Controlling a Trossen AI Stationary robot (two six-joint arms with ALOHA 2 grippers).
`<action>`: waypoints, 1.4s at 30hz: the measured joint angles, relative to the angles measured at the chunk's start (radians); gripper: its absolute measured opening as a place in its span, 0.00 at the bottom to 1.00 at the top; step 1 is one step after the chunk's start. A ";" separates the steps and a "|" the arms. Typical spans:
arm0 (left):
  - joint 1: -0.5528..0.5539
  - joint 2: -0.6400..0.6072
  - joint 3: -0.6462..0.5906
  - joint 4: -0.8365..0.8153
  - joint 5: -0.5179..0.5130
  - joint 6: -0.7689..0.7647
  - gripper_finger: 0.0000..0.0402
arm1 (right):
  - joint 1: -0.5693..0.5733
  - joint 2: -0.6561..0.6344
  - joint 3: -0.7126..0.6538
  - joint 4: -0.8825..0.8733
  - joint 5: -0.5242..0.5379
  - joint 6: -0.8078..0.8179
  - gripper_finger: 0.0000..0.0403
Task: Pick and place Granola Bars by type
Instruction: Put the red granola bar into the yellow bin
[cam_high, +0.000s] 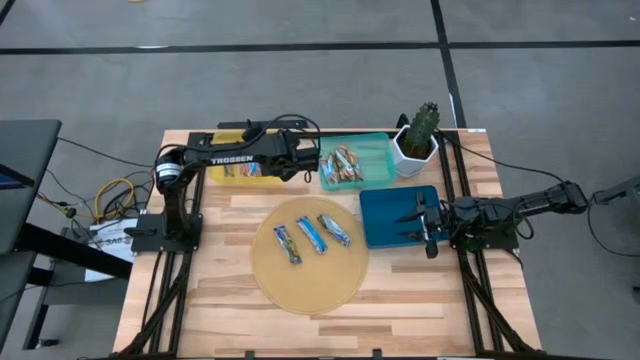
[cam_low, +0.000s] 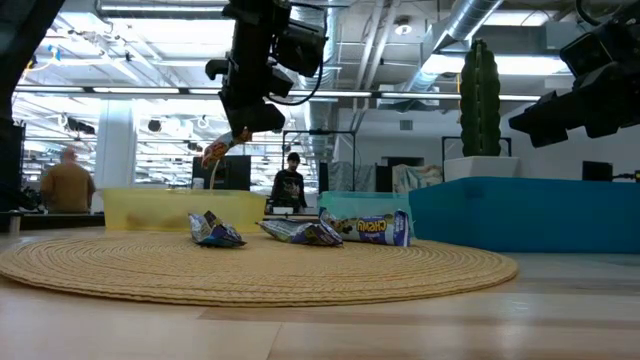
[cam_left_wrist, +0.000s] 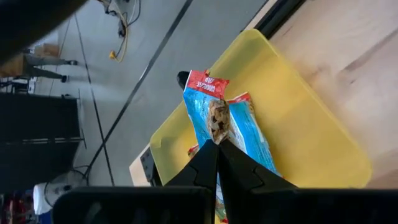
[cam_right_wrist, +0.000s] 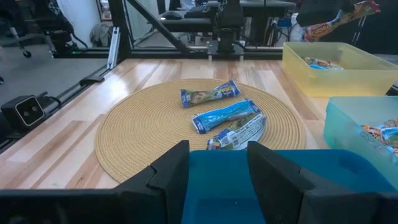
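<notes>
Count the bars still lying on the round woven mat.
3. All blue-and-white, side by side on the woven mat: one toward the left arm's side, one in the middle, one toward the right arm's side. None seems hidden.

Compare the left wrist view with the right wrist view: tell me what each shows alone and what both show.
Only the left wrist view: the left gripper close up, shut on a bar over the yellow tray. Only the right wrist view: the open right gripper over the blue tray, three blue bars on the round mat, and the teal tray. Both show the yellow tray and the held bar.
</notes>
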 joint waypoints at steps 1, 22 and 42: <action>0.004 0.000 0.000 0.000 0.000 -0.002 0.00 | 0.000 0.000 0.000 0.000 0.000 0.000 0.38; 0.114 0.002 -0.227 0.331 -0.010 0.016 0.00 | 0.000 0.000 0.000 0.000 0.000 0.000 0.38; 0.150 0.002 -0.349 0.580 0.160 0.109 0.00 | 0.000 0.000 0.000 0.000 0.000 0.000 0.38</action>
